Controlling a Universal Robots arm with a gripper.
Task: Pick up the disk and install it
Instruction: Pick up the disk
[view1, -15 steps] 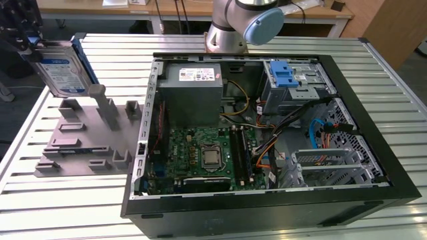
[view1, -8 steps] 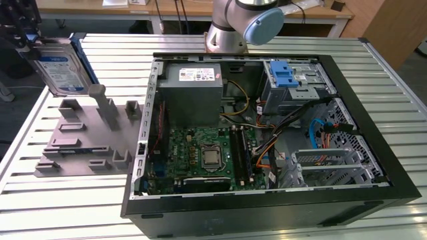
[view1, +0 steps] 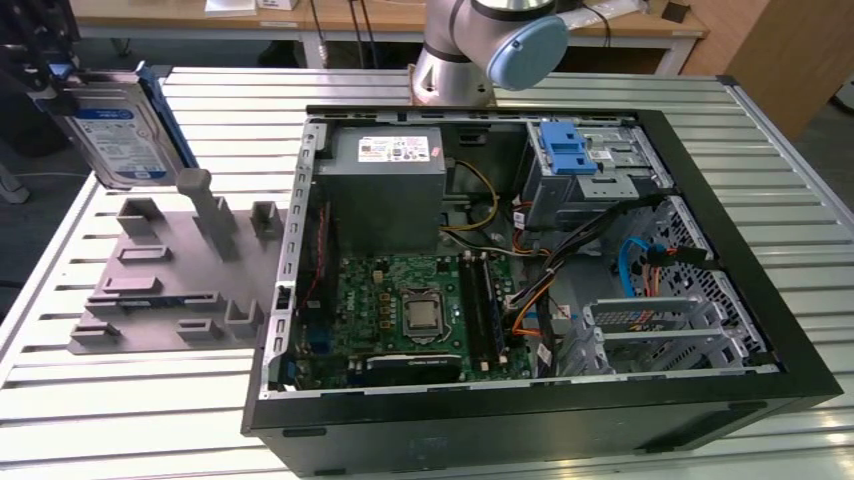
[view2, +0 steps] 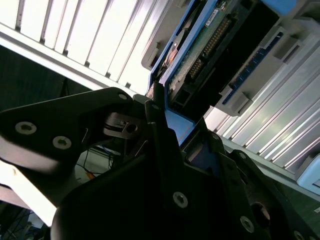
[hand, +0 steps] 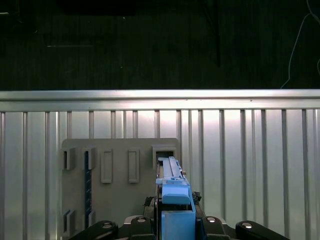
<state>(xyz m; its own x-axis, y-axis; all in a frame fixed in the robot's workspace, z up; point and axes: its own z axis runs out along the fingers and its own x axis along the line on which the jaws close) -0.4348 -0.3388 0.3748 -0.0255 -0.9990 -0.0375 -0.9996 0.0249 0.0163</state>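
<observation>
The disk (view1: 127, 135), a silver drive with a white-and-blue label in a blue carrier, hangs upright above the table at the exterior view's far left. My gripper (view1: 51, 92) is shut on its upper edge. The disk is just over the tall posts of the grey holder fixture (view1: 174, 290) and apart from it. In the first wrist view the carrier's blue edge (hand: 173, 197) runs between my fingers (hand: 175, 222), over the fixture (hand: 120, 200). The second wrist view shows the disk's circuit side and connector (view2: 215, 45) with my gripper (view2: 167, 125) clamped on the blue frame.
An open computer case (view1: 747, 300) lies on the slatted metal table (view1: 747, 120). It holds a grey power-supply box (view1: 387, 170), a motherboard (view1: 414, 310) and a drive cage with a blue latch (view1: 574, 155). The arm's base (view1: 467, 50) stands behind the case.
</observation>
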